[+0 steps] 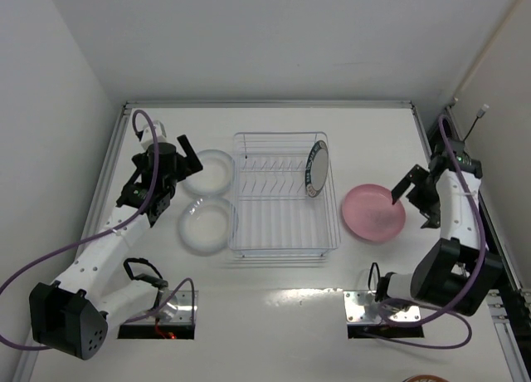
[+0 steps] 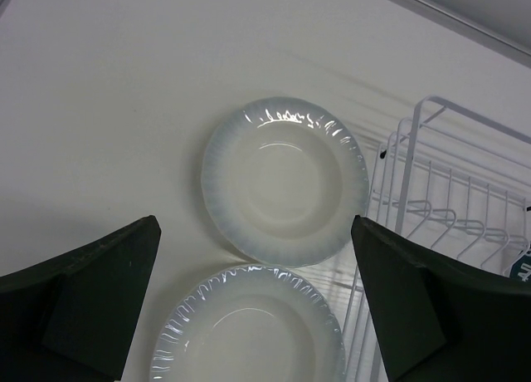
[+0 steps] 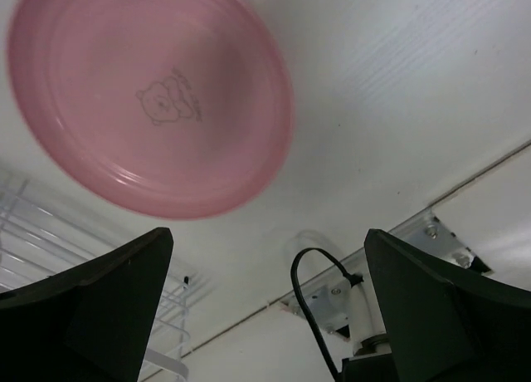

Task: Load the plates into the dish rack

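Rack (image 1: 282, 232) between pink plate (image 1: 373, 213) and two whitish plates (image 1: 207, 171)

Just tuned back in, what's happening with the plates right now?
One plate is loaded: the patterned plate stands upright at the right end of the dish rack. The pink plate lies flat on the table right of the rack, with the right arm's fingers open near it, holding nothing. The two translucent plates lie left of the rack below the open left arm's fingers.

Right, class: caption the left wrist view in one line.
Open left gripper above a near plate and a far plate, beside the dish rack.
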You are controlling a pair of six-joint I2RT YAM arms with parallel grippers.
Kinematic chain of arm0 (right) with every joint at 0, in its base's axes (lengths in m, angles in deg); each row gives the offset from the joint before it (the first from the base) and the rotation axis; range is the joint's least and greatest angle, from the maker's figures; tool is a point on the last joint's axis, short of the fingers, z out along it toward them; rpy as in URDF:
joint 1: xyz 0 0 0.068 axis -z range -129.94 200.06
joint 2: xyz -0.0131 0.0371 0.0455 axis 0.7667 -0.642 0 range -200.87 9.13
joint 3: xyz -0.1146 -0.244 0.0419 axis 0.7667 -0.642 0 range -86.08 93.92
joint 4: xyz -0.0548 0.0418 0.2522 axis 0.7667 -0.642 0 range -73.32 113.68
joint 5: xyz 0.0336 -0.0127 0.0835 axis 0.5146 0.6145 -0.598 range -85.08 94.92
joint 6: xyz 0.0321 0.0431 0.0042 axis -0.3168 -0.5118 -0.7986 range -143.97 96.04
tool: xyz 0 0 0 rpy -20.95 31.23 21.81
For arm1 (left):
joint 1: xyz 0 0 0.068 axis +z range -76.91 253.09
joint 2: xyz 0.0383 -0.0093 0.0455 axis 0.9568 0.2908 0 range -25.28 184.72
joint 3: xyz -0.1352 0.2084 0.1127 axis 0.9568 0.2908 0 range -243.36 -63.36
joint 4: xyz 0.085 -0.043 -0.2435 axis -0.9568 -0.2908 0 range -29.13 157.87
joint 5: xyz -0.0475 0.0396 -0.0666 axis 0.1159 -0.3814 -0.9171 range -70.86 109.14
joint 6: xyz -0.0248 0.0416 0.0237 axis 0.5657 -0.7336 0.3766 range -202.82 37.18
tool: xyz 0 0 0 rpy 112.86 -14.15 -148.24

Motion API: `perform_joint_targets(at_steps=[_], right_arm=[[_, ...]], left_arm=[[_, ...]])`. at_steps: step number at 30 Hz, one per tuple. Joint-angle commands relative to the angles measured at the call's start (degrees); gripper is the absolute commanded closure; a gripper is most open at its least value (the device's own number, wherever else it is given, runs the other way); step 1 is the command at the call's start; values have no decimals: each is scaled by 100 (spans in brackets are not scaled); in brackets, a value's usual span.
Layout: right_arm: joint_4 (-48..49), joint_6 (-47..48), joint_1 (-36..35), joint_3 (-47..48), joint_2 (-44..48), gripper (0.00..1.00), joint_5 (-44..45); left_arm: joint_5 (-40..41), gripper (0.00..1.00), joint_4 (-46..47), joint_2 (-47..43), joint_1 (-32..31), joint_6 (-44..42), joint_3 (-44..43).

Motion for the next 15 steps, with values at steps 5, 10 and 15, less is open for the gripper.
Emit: perform_joint_targets(at_steps=[5, 10, 15], right_arm=[[536, -397, 398, -1029, -47, 0, -747], [730, -397, 513, -1215, -320, 0, -993], [1020, -336, 627, -1329, -767, 5, -993]], left_arm=[[-67, 0, 204, -77, -78, 30, 6], [-6, 0, 204, -130, -78, 30, 6], [-76, 0, 256, -130, -78, -101, 6]])
